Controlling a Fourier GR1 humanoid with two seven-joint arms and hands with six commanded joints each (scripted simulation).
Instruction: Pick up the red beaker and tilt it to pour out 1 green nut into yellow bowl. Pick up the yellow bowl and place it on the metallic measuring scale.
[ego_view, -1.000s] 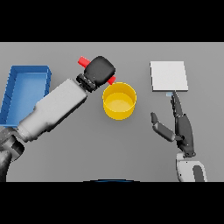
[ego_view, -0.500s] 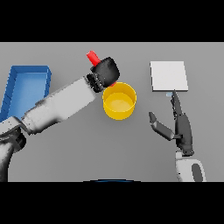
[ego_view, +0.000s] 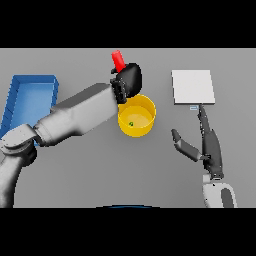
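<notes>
While the flat grey surface carries everything, the risks sit near its middle. Far left lies the open blue rectangular tray, well clear. At the right, the square metallic measuring scale waits, and the right hand hangs just below it, fingers straight and spread. The round yellow bowl sits between them, holding one small green nut. Just above its far rim, the left hand is curled round the red beaker. Judging by that closeness, the forearm could nudge the bowl, or further tilting could spill extra nuts.
</notes>
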